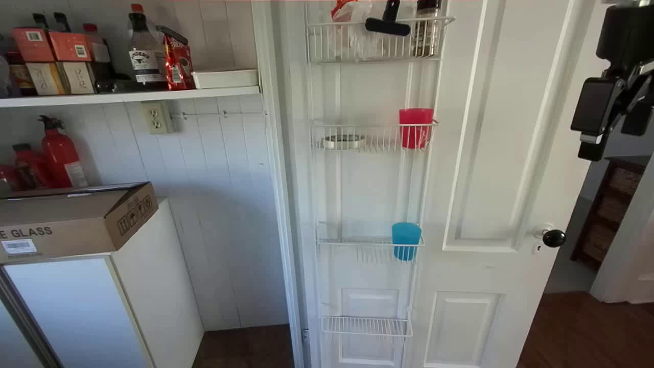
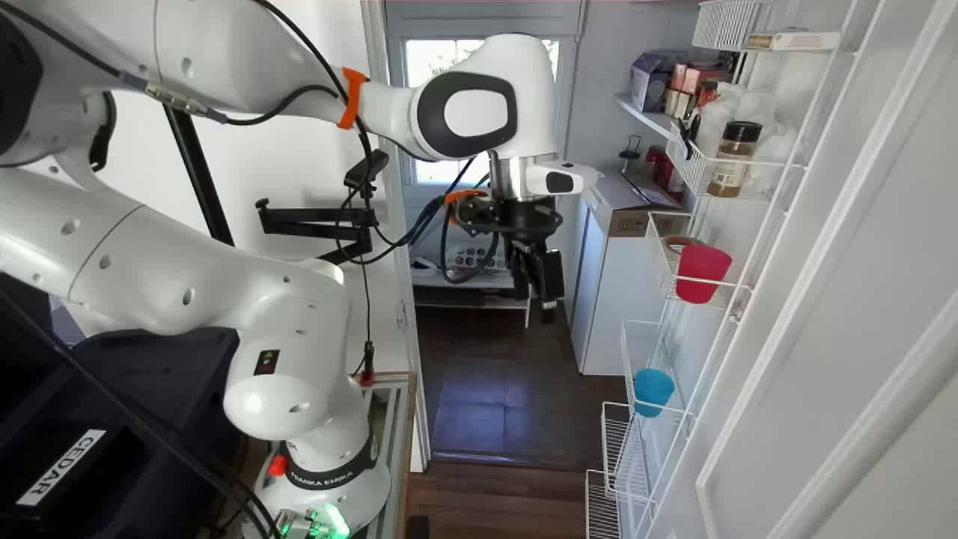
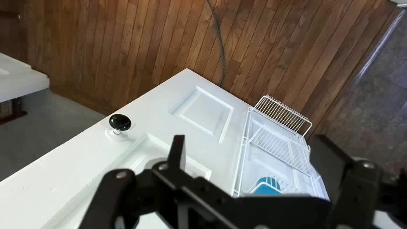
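My gripper [image 3: 250, 149] is open, its black fingers wide apart and nothing between them. It points down in mid-air, in front of the white door [image 3: 203, 109], and touches nothing. In an exterior view the gripper [image 2: 537, 301] hangs to the left of a white wire rack fixed on the door. A red cup [image 1: 416, 128] sits in a middle basket beside a flat round item [image 1: 345, 141]. One basket lower stands a blue cup [image 1: 406, 237]; in the wrist view the blue cup [image 3: 267, 187] is partly hidden by the gripper body.
The door has a black knob [image 1: 554, 238]. A spice bottle [image 2: 733, 161] and a black clip [image 1: 388, 26] with plastic bags fill an upper basket. A shelf [image 1: 225, 93] holds boxes and bottles. Below it, a cardboard box [image 1: 56, 225] rests on a white cabinet [image 1: 158, 276].
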`<action>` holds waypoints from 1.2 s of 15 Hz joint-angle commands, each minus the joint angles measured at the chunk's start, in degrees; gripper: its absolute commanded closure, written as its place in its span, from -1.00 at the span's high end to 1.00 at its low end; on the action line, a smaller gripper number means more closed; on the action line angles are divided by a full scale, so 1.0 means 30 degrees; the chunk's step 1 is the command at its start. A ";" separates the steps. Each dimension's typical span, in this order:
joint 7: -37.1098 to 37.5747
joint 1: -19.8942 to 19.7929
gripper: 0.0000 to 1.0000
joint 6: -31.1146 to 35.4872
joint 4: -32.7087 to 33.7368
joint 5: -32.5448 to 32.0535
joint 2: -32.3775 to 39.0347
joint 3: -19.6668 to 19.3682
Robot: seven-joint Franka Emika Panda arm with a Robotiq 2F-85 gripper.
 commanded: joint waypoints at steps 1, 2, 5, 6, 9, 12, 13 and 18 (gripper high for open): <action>0.0256 0.0376 1.00 -0.0058 0.0040 -0.0277 0.0092 -0.0318; 0.0256 0.0376 1.00 -0.0058 0.0040 -0.0277 0.0092 -0.0318; 0.0256 0.0376 1.00 -0.0058 0.0040 -0.0277 0.0092 -0.0318; 0.0256 0.0376 1.00 -0.0058 0.0040 -0.0277 0.0092 -0.0318; 0.0200 0.0257 1.00 0.0182 0.0005 -0.0135 0.0355 -0.0576; 0.0002 -0.0424 1.00 0.2319 -0.0501 0.1089 0.1872 -0.2619; 0.0067 -0.0614 1.00 0.3342 -0.0696 0.1340 0.2309 -0.3125; -0.1277 0.0007 1.00 0.9111 -0.0776 0.5031 0.6863 -0.5946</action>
